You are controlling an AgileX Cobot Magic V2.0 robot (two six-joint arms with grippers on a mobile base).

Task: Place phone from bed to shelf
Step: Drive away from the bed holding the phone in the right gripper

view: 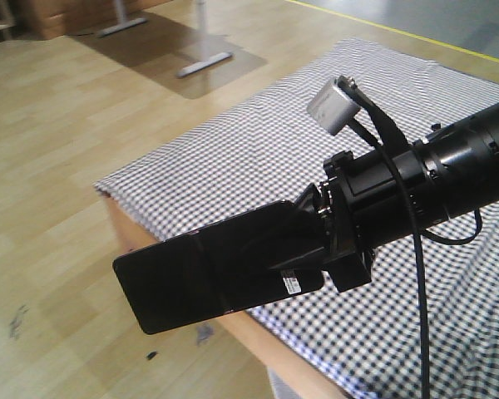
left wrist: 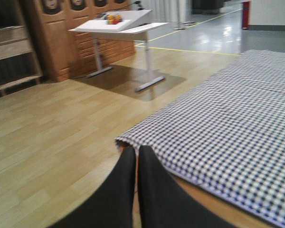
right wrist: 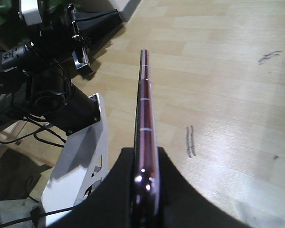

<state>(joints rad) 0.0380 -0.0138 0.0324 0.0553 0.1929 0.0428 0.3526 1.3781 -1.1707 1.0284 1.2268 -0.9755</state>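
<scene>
Here there is one phone (view: 208, 278), held in the air in the lower centre of the front view, with the bed's corner and the floor (view: 58, 166) behind it. The right pincer (view: 306, 237) pinches it by one short end. One white sticker (view: 291, 284) sits near that end, and one crease crosses the middle of the black slab. In the right wrist view the phone is seen from its edge, pinkish and shiny, with only floor under it.

The left pincer (left wrist: 137, 153) holds nothing. Its two black fingers (left wrist: 123, 190) are pressed almost together at the bottom of the left wrist view.

There is one bed (view: 233, 141), with a black-and-white check cover and a brown wooden edge. The floor is pale wood planks, with one yellow line (left wrist: 190, 50) before a grey glossy part. In the upper left of the left wrist view stand one white desk (left wrist: 128, 28), one brown cabinet (left wrist: 61, 47) and the shelf (left wrist: 12, 47) with a slanted side.
</scene>
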